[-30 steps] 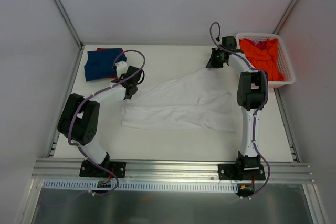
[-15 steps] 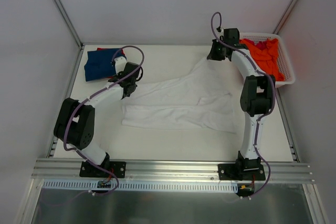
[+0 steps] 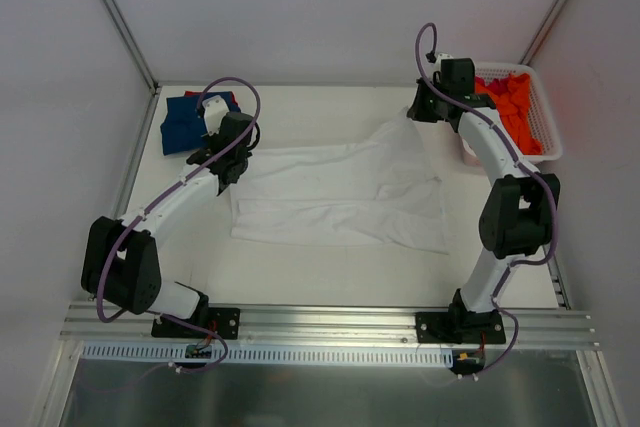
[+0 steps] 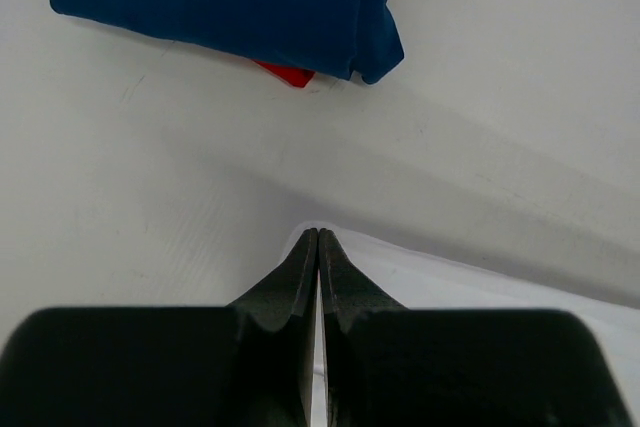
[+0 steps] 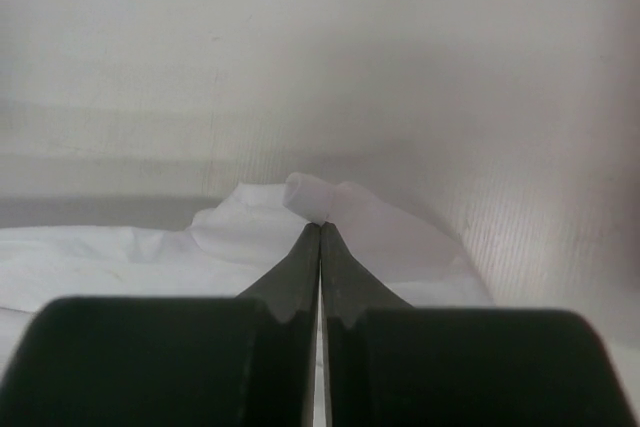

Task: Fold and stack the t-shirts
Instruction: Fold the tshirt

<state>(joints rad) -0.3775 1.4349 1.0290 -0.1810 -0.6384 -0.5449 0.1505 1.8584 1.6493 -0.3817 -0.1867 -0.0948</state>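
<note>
Spreading a shirt flat ahead of the first fold appears to be the step in hand. Items, with the top view read as a clock dial:

1. Table (image 3: 330,267): pale work surface.
2. White t-shirt (image 3: 340,192): at the dial's centre, lying mostly flat. Its far edge is drawn between two raised corners, one towards 10 o'clock and one towards 1 o'clock. The near hem is slightly skewed, lower at 4 o'clock.
3. Basket (image 3: 545,152): white lattice, at 2 o'clock, just beside the right arm.
4. Orange t-shirt (image 3: 515,107): crumpled inside the basket.
5. Dark blue t-shirt (image 3: 182,125): folded, at 10 o'clock.
6. Red t-shirt (image 4: 285,74): a sliver showing under the blue one.
7. Left gripper (image 4: 317,235): fingers pressed together, pinching the white cloth's 10 o'clock corner.
8. Right gripper (image 5: 320,227): fingers pressed together on a nub of white cloth at 1 o'clock.

Handling note (judgement): draw both corners apart with even tension and lower them together. This lets the far edge settle straight, without bunching. Steer clear of the folded stack at 10 o'clock.
</note>
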